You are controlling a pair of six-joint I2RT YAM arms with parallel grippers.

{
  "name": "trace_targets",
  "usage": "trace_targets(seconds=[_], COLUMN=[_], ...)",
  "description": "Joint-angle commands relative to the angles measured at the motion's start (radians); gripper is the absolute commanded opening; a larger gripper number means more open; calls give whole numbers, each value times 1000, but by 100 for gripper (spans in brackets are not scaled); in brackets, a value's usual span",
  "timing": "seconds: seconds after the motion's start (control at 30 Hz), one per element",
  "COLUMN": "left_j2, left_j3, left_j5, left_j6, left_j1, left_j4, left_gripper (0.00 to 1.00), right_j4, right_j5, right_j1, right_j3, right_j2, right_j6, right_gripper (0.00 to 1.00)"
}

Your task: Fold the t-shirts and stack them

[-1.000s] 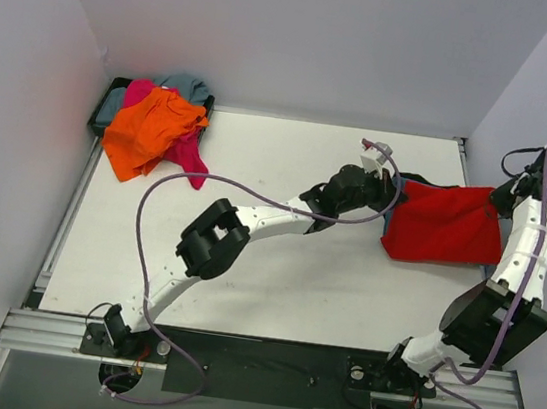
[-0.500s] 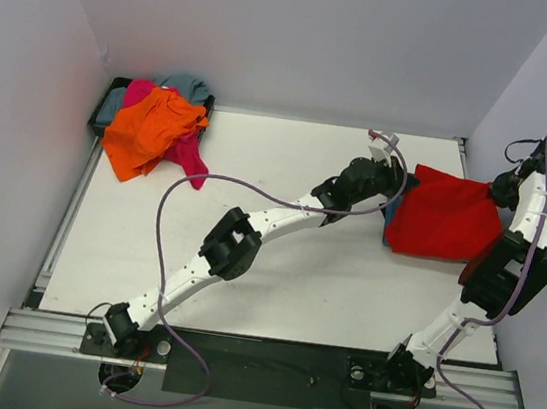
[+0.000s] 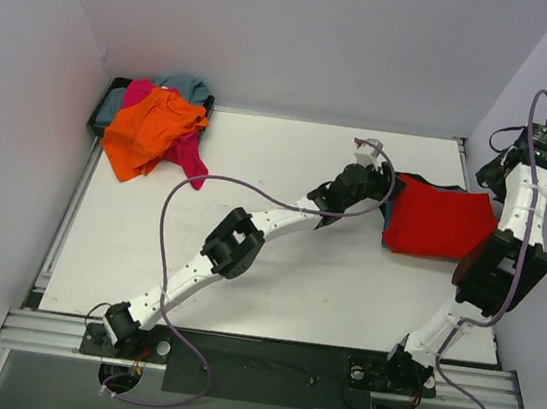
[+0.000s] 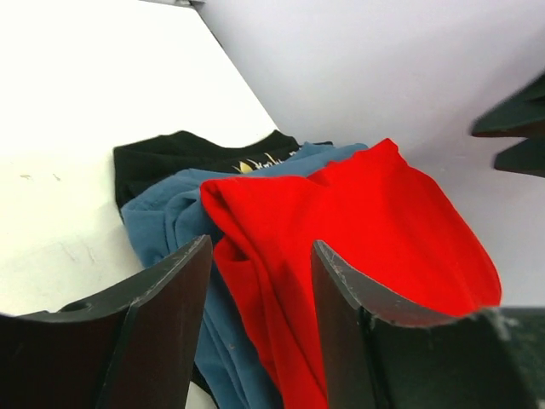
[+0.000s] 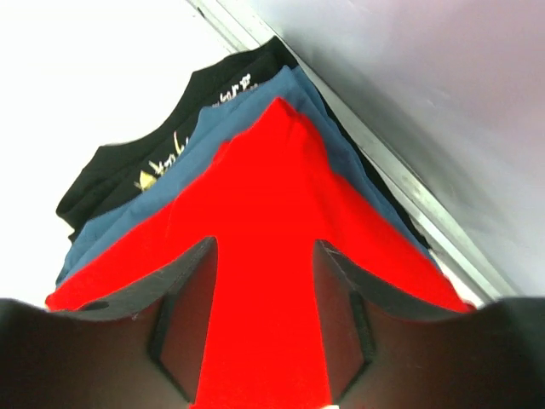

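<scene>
A folded bright red t-shirt (image 3: pixel 438 221) lies at the table's right side on top of a teal blue t-shirt (image 4: pixel 162 217) and a black one (image 4: pixel 170 153). My left gripper (image 3: pixel 386 192) is open at the stack's left edge. In the left wrist view the red shirt's (image 4: pixel 366 221) folded edge shows between the left gripper's (image 4: pixel 260 247) spread fingers, which do not pinch it. My right gripper (image 3: pixel 490 175) hovers open over the stack's far right corner. In the right wrist view the right gripper (image 5: pixel 264 247) is open above the red cloth (image 5: pixel 264 196).
A loose heap of t-shirts, orange (image 3: pixel 150 130), magenta pink (image 3: pixel 187 156) and grey-blue (image 3: pixel 185 85), spills from a black bin (image 3: pixel 99 113) at the back left corner. The right wall and the table's metal rail (image 5: pixel 400 183) run close beside the stack.
Both grippers have opened and let go of the red shirt, which now lies flat on the stack. The right arm has drawn back towards the back wall. The left gripper has backed slightly left.
</scene>
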Motion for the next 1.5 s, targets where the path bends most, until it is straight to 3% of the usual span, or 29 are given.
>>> trace_targets(seconds=[0.0,0.03,0.07,0.1,0.2,0.27,0.7,1.1,1.23,1.47], left_j2=[-165,-178,-175,-162,-136,-126,20,-16,-105,-286], left_j3=[-23,-26,-15,-6,22,11,81,63,-12,-273], left_j5=[-56,-34,-18,16,50,76,-4,39,90,191], left_j6=[98,100,98,100,86,72,-68,-69,-63,-78], left_j1=[4,4,3,-3,-23,-40,-25,7,10,-45], left_j4=[6,9,10,6,4,15,-49,-8,29,29], left_gripper=[58,53,42,35,9,0,0,0,0,0], right_j4=[-29,-29,-33,-36,-38,-38,-29,-1,20,17], right_j5=[119,120,123,122,138,157,315,271,183,212], right_j1=[13,9,-1,-6,-26,-30,-58,5,11,2], right_j3=[-83,-127,-146,-193,-279,-328,-368,-310,-227,-107], right_j2=[-194,-227,-255,-266,-307,-318,-111,-186,-151,8], right_j6=[7,23,49,60,104,110,218,170,155,165], right_gripper=[32,24,9,3,0,0,0,0,0,0])
